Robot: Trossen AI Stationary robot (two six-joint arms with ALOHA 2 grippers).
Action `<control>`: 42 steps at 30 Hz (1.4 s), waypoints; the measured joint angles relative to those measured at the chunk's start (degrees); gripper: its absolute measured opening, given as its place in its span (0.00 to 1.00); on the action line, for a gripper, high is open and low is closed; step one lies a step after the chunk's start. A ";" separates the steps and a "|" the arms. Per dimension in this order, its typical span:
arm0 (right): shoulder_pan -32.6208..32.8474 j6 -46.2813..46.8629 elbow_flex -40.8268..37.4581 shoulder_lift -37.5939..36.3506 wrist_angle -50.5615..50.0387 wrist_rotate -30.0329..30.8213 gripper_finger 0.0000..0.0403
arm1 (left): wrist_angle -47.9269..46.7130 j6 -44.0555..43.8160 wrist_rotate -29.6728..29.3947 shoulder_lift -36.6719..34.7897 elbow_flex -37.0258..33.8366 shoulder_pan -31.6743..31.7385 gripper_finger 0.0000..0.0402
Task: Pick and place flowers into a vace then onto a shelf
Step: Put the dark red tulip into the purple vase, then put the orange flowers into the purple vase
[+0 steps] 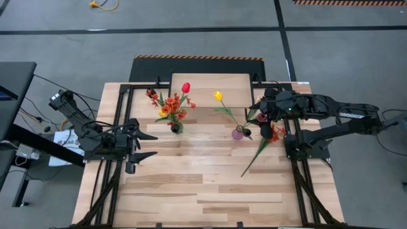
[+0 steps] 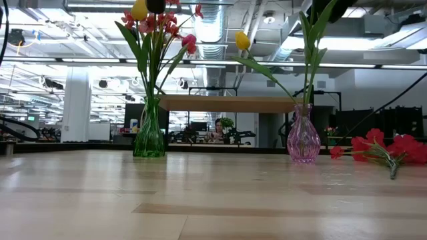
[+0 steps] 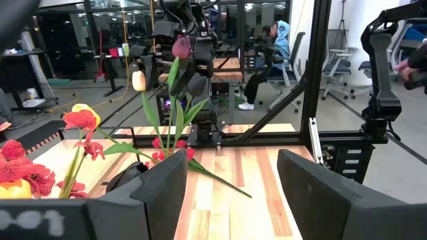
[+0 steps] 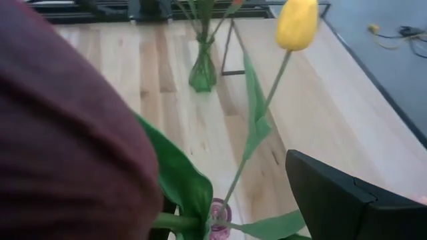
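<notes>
In the high view the left gripper (image 1: 145,145) is hanging over the left side of the tabletop (image 1: 210,191), its arm reaching in from the left edge, its fingers (image 1: 147,136) spread apart and grasping nothing; the left wrist view shows the same two dark fingers (image 3: 167,187) standing wide with bare wood between them. Just beyond it, toward the far edge, a green vase (image 1: 175,128) is standing upright with a bunch of flowers (image 1: 170,105) in it, red, yellow and orange heads, near the front edge of the shelf (image 1: 210,89). To the right, a pink vase (image 1: 238,133) is holding a yellow tulip (image 1: 218,96) that is leaning away from it. The right gripper (image 1: 266,114) is hovering just right of the pink vase, its arm stretching in from the right edge; dark flower heads are crowding around it, so whether its fingers are closed on a stem cannot be told from above. In the right wrist view a dark maroon bloom (image 4: 67,133) is filling about the left third of the picture, hiding one finger, while the other finger (image 4: 347,200) is showing beside the pink vase's mouth. On the tabletop right of that vase, a red spray (image 1: 275,133) is lying flat with its long stem (image 1: 254,158) pointing toward the near edge.
</notes>
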 joint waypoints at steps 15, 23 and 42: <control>-6.50 -12.03 -0.02 0.00 1.53 -12.60 0.65 | 0.00 0.11 -0.01 0.00 0.00 -0.01 0.56; -8.06 -16.06 -0.02 0.00 6.97 -13.35 0.65 | -1.90 -0.45 -0.01 0.02 0.00 0.00 0.56; -10.67 -14.43 -3.45 2.13 14.62 -18.17 0.65 | -2.14 -0.68 0.00 0.01 0.00 -0.02 0.56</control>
